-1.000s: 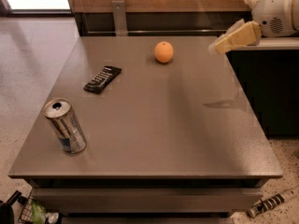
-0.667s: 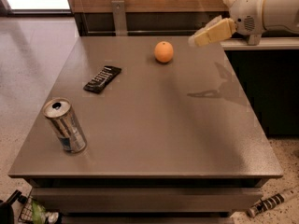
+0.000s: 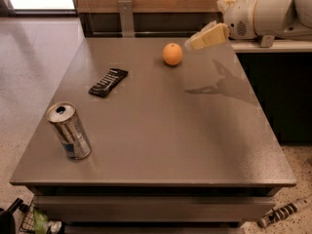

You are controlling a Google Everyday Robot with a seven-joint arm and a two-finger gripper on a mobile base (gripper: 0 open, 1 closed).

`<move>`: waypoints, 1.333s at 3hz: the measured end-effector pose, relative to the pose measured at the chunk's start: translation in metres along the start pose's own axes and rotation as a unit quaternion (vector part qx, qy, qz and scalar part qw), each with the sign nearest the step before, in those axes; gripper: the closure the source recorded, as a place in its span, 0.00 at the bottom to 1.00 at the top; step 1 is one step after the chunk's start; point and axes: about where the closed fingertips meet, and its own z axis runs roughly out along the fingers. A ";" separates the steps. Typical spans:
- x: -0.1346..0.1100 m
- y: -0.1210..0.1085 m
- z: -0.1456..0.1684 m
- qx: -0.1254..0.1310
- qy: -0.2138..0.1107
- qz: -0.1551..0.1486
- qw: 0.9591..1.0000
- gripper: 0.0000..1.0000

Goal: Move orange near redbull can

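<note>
The gripper (image 3: 204, 37) has swung left since a second ago and now hangs just right of the orange (image 3: 172, 54), not touching it; the gripper is open. The orange sits near the table's (image 3: 170, 130) far edge, unmoved. Wide bare tabletop separates it from the can (image 3: 69, 130), upright at the front-left corner, contents unseen. A snack bar lies between
</note>
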 end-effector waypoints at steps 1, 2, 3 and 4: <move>0.025 0.001 0.062 -0.027 -0.025 0.031 0.999 0.00; 0.046 0.006 0.100 -0.041 -0.049 0.056 0.996 0.00; 0.064 0.011 0.130 -0.055 -0.067 0.081 0.993 0.00; 0.075 0.013 0.145 -0.059 -0.076 0.098 0.991 0.02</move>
